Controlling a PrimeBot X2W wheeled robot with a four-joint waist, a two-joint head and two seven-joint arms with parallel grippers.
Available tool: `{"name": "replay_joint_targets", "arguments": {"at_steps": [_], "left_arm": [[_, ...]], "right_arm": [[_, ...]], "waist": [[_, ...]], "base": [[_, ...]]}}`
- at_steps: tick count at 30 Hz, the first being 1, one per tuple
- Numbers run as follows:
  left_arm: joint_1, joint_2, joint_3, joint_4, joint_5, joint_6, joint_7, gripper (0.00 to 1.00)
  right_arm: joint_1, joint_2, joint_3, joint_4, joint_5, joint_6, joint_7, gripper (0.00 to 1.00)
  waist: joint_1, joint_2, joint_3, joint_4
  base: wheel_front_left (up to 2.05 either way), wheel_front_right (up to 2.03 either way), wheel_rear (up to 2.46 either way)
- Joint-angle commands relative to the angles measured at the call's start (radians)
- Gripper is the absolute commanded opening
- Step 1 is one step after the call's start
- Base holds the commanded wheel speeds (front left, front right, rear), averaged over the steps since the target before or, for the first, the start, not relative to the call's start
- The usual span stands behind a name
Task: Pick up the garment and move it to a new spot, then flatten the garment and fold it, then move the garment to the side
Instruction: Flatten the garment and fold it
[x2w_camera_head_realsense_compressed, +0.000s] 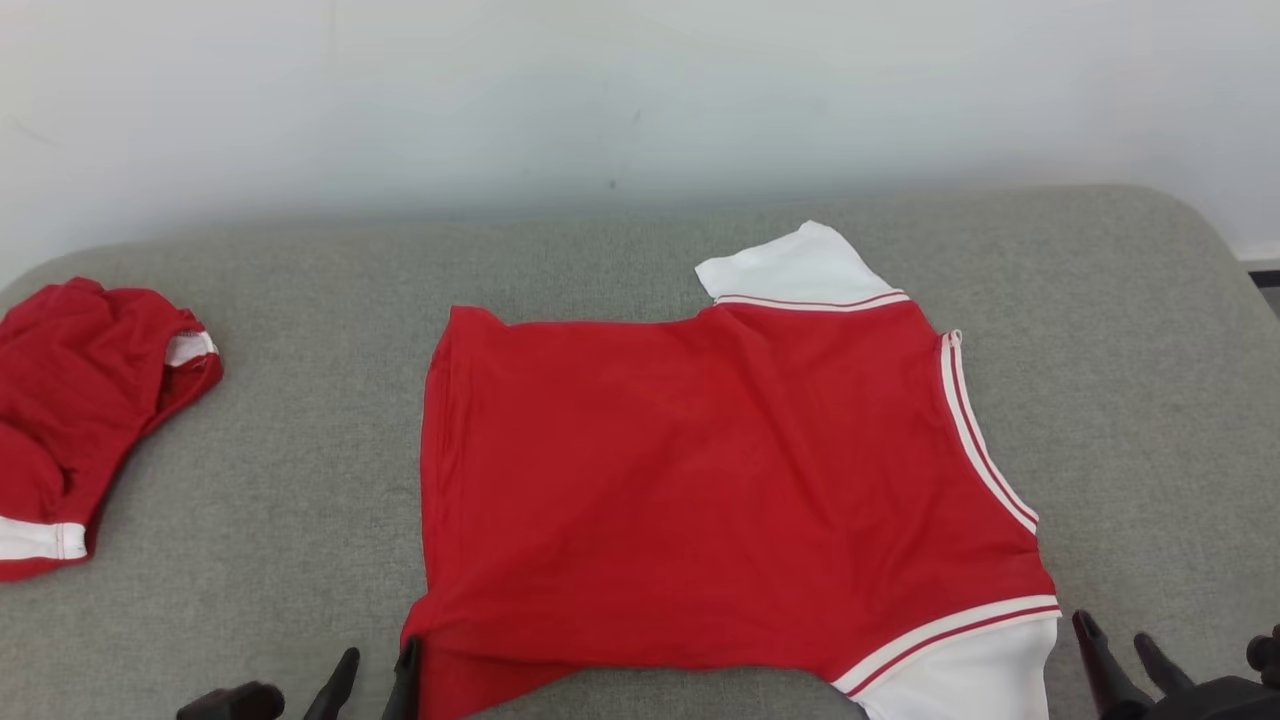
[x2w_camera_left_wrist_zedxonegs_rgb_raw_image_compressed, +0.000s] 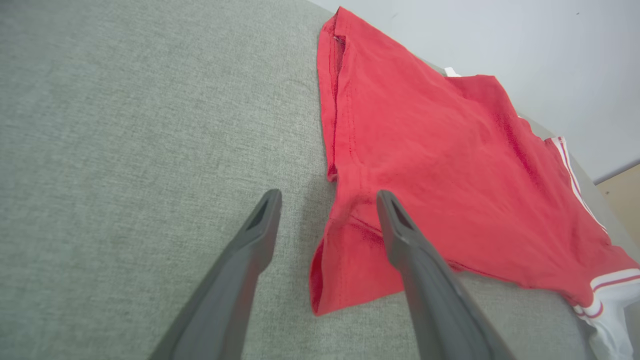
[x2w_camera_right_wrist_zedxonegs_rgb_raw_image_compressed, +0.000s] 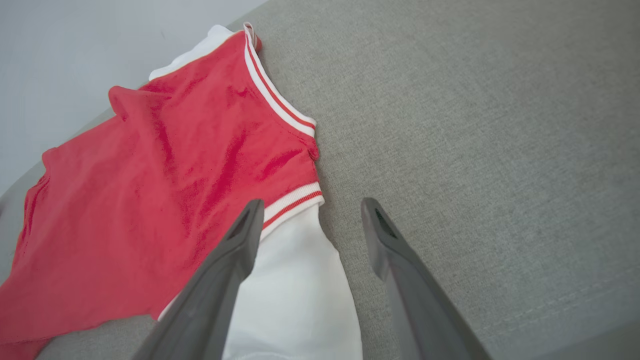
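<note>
Left fingers: I see them spread apart and holding nothing, low at the near-left corner of the garment. One is over bare grey, the other over the red cloth at the hem corner. I cannot tell whether that one touches.
Right fingers: I see these parted too, with nothing between them. One lies over the white near sleeve, just beside its striped band, and the other is over bare grey to the right.
Garment: a red shirt with white sleeves, spread mostly flat in the middle of the cushion. From my head view its hem faces left and its striped neckline faces right. One white sleeve points far and the other comes near, toward the right fingers.
Hem corner: rumpled and slightly lifted at the near left, with a small fold showing.
Cushion: grey woven fabric with rounded far corners, carrying everything.
Second garment: red with white trim, bunched at the left edge, well apart from the shirt.
Wall: pale, behind the far edge.
</note>
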Motion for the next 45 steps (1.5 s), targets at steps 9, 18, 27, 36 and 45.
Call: {"name": "replay_joint_targets", "arguments": {"at_steps": [9, 18, 27, 36, 45], "left_arm": [[0.104, -0.039, 0.121, -0.106, 0.112, 0.007, -0.085, 1.0], [0.202, -0.148, 0.294, -0.211, 0.31, -0.045, -0.084, 1.0], [0.267, -0.224, 0.407, -0.233, 0.457, -0.1, -0.084, 1.0], [0.277, -0.254, 0.45, -0.217, 0.506, -0.146, -0.084, 1.0], [0.23, -0.25, 0.365, -0.103, 0.492, -0.171, -0.028, 1.0]], "right_arm": [[0.017, -0.002, 0.083, -0.006, -0.099, -0.002, -0.35, 1.0], [0.026, -0.021, 0.135, 0.067, -0.167, -0.002, -0.56, 1.0], [0.03, -0.034, 0.182, 0.124, -0.204, -0.002, -0.639, 1.0], [0.028, -0.045, 0.21, 0.144, -0.218, -0.002, -0.665, 1.0], [0.04, -0.052, 0.184, 0.182, -0.214, -0.002, -0.571, 1.0]], "waist": [[0.0001, 0.0001, -0.071, 0.01], [0.0001, 0.0001, -0.1, 0.016], [0.0001, 0.0001, -0.115, 0.013], [0.0001, 0.0001, -0.119, 0.015], [0.0001, 0.0001, -0.113, 0.011]], "base": [[0.0, 0.0, 0.0], [0.0, 0.0, 0.0], [0.0, 0.0, 0.0], [0.0, 0.0, 0.0], [0.0, 0.0, 0.0]]}}
